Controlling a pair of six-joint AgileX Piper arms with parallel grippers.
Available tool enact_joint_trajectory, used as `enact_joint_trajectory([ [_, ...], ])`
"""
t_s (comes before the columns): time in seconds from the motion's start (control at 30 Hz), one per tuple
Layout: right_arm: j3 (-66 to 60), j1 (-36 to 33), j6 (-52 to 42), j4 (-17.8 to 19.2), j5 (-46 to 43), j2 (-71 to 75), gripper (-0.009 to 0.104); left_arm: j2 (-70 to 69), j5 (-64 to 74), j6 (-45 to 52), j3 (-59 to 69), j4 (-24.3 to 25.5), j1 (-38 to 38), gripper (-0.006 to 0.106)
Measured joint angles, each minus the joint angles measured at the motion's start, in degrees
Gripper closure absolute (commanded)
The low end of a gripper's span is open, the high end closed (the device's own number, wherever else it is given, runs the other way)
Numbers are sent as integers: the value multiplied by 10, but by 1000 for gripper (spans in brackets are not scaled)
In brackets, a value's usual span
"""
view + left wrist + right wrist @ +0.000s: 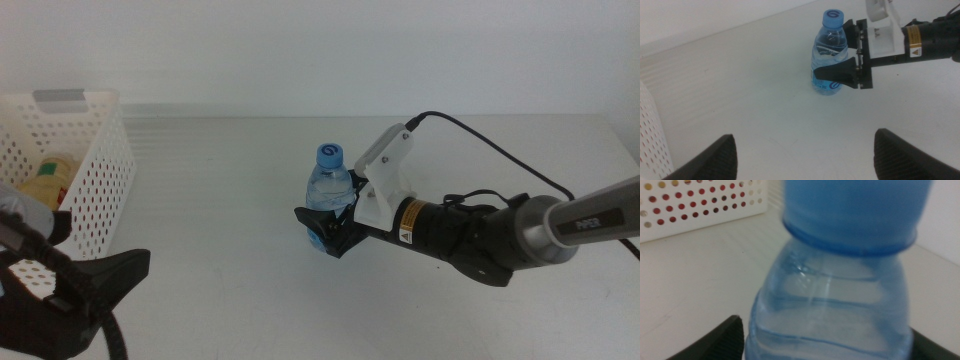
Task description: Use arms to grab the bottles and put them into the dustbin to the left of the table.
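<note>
Middle view shows the right arm reaching in over the white table from its right side, its right gripper set around the lower body of the water bottle, which stands upright near the middle of the table. One dark jaw lies on each side of the bottle — they look pressed against the clear plastic, and the bottle's base is on the tabletop. The blue cap sits just left of the gripper's white mount. In the left wrist view the same water bottle stands on the table with one dark jaw of the right gripper crossing its blue label, and the black and white wrist body behind it. The right wrist view is filled by the bottle at very close range, blurred, with a jaw tip showing at either side of it. The dustbin stands at the table's left edge — a white basket with round holes in its walls — and the yellow tea bottle lies inside it; red shows through the holes in the right wrist view, though what it belongs to cannot be told. The left gripper waits at the table's near left corner, beside the dustbin and well apart from the water bottle, its two jaws spread wide and holding nothing.
</note>
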State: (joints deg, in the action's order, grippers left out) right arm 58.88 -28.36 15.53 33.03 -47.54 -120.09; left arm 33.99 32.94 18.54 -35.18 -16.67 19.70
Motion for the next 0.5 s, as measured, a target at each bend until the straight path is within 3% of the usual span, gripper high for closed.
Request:
enact_joint_trajectory([
  [0.5, -162, 0, 4, 0, 11, 202, 16, 0, 0, 0, 0, 0, 0, 10],
])
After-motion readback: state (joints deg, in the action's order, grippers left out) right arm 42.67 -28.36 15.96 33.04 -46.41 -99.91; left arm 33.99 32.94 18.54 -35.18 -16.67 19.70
